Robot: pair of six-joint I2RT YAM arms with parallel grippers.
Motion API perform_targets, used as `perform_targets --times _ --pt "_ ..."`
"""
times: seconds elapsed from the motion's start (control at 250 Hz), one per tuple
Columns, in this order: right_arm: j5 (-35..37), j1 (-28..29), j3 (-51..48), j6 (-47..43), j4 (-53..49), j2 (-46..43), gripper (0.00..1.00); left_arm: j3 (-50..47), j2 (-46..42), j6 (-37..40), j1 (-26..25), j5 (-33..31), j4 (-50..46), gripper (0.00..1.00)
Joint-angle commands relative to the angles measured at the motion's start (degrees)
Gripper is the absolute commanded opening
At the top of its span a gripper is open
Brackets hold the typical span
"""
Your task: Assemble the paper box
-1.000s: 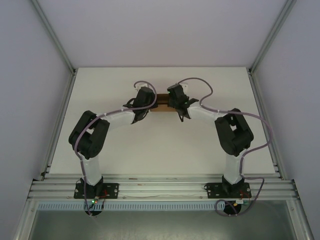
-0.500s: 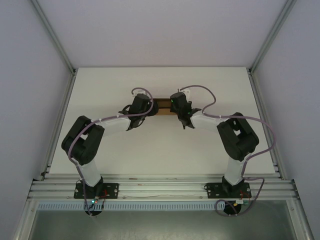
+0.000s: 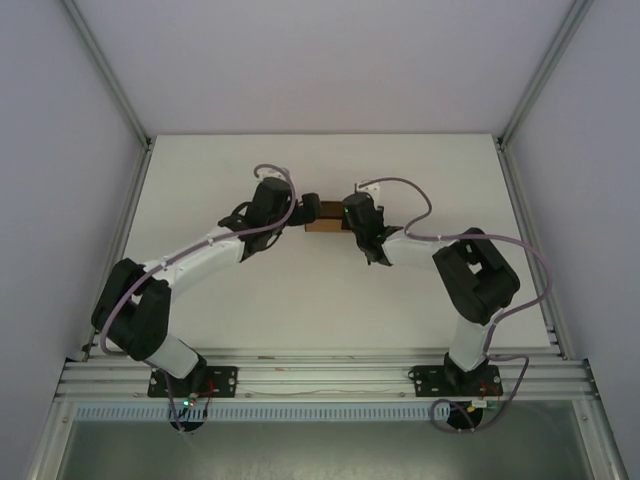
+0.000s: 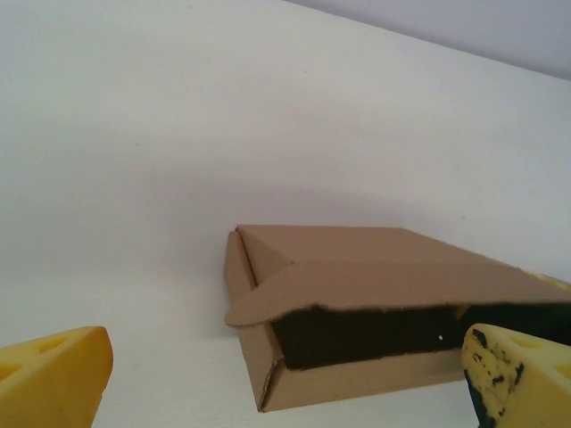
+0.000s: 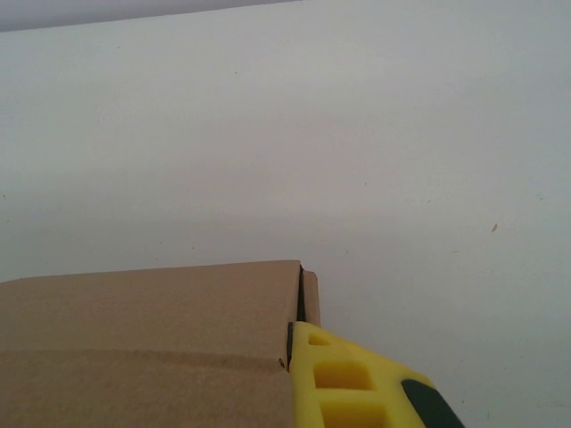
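Left end effector [image 4: 285, 383] wider at box [image 4: 357, 267]

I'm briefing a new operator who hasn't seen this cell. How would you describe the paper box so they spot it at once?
Look at the white table, toward its far middle. Between the left gripper and the right gripper lies the paper box. It is the one brown cardboard thing there, flat and folded, with its long flap ajar over a dark opening.
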Motion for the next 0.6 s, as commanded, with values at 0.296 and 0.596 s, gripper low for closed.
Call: perform_targets --times 0.296,0.596 --pt "-4.0 1.1 -5.1 -7.6 4.1 2.8 0.04 15.6 20.3 -9.0 10.6 20.5 -2.8 0.93" --pt "-2.4 4.2 -7.4 -8.9 4.4 2.7 0.15 8.3 23.6 -13.5 10.6 26.1 7.9 0.70"
